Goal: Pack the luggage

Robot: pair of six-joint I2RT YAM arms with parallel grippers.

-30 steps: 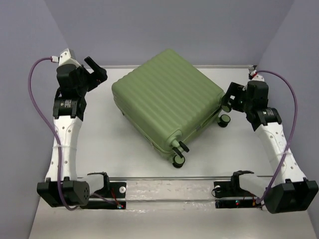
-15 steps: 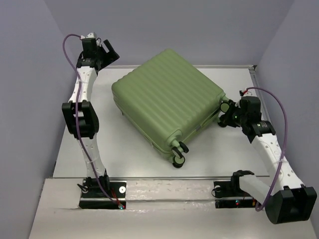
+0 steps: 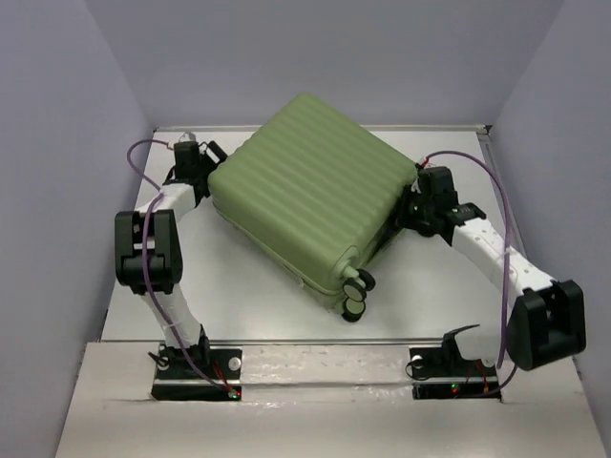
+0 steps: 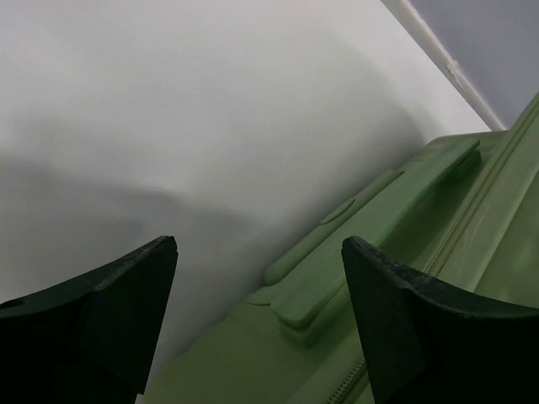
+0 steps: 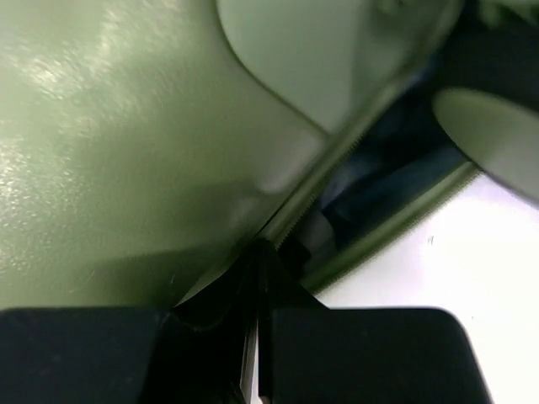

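The luggage [image 3: 315, 191], a light-green ribbed hard-shell suitcase, lies flat and askew in the middle of the table. My left gripper [image 3: 204, 158] is open at its back-left corner. In the left wrist view the fingers straddle the side handle [image 4: 370, 223] without touching it. My right gripper [image 3: 413, 206] is shut, its tips pressed to the zipper seam on the suitcase's right side. The right wrist view shows the joined tips [image 5: 259, 250] at the lid's edge, with a dark gap [image 5: 379, 194] between the two shells just beyond them. Nothing shows between the right fingers.
Two black wheels [image 3: 355, 292] stick out at the suitcase's near corner, and another wheel [image 5: 493, 135] shows close to the right gripper. The white table [image 3: 248, 296] is walled at the left, back and right. Both arm bases are at the near edge.
The left arm swung down to the suitcase's back-left corner. The right gripper shut and pushed in against the seam. The suitcase turned counter-clockwise and its near wheels moved right.
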